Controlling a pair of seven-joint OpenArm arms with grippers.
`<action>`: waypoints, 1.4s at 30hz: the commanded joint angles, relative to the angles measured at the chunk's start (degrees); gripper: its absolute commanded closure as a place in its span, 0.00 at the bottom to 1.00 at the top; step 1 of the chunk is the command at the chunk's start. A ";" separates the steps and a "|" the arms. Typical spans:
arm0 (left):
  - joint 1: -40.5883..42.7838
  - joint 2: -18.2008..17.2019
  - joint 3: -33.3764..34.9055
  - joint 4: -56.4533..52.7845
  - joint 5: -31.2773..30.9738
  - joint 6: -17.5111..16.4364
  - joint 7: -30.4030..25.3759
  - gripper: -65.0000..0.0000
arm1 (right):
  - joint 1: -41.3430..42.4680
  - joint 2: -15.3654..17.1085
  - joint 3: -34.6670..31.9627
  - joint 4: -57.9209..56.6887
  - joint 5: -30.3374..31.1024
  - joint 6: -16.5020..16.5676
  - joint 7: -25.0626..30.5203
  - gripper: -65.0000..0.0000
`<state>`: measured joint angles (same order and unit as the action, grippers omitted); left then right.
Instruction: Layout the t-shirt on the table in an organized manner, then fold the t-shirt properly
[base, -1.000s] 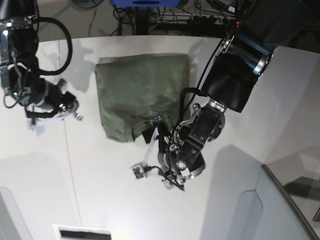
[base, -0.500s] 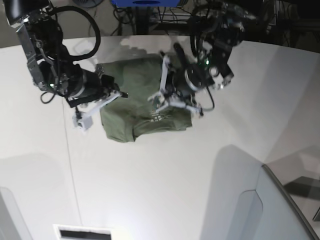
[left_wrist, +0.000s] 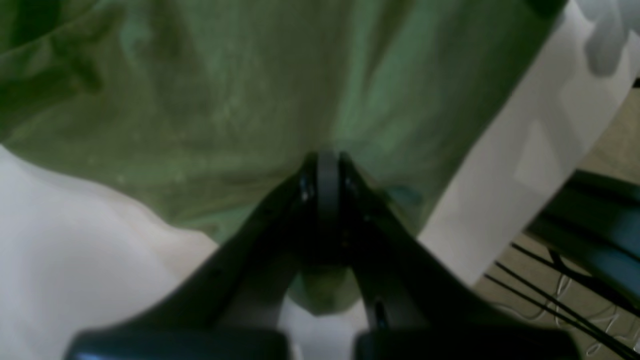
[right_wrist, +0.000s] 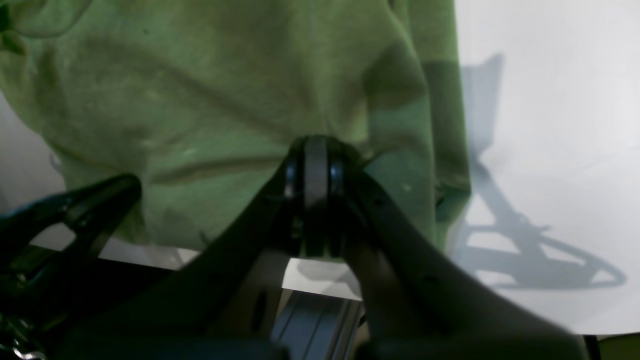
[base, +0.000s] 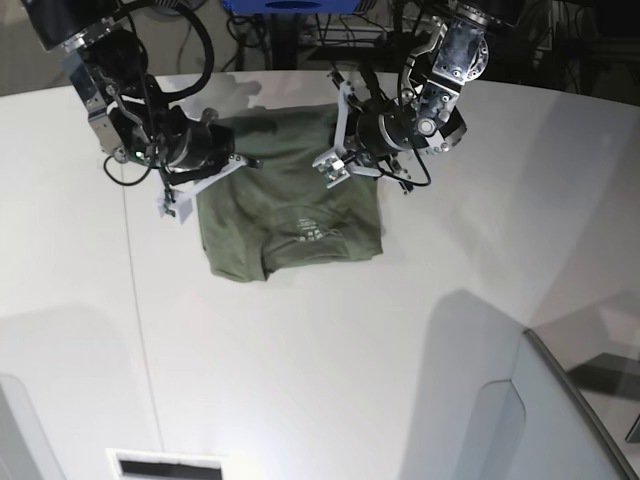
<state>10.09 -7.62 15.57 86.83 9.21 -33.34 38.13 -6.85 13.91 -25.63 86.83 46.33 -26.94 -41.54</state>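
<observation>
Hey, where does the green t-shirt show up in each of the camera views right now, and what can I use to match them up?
Base: the t-shirt lies upper centre on the table, between both arms.
Left wrist: it fills the upper left, pinched by the left gripper.
Right wrist: it fills the upper left and centre, pinched by the right gripper.
Shared landmark: the shirt's edge against the white tabletop.

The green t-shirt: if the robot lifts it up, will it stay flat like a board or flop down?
The t-shirt will probably flop: it already wrinkles and bunches where the left gripper and right gripper pinch it. It looks thin and light, so it should lift easily off the table and sag between the two grips.
</observation>
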 joint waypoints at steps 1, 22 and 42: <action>-0.72 0.10 -0.06 -0.10 0.24 -0.02 -1.34 1.00 | 0.48 0.11 0.18 0.69 0.05 -0.01 0.35 1.00; 26.53 -2.54 -20.36 24.78 -0.29 -0.02 -12.77 1.00 | -37.41 6.18 24.70 28.38 -10.85 -0.27 1.67 1.00; 12.11 -4.65 4.60 -60.67 -0.03 16.86 -41.07 1.00 | -10.95 -2.53 -20.39 -57.07 -10.94 -0.09 22.77 0.99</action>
<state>20.86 -11.62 20.40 26.24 9.02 -16.25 -3.46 -16.82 10.02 -46.81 29.41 35.75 -26.06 -17.50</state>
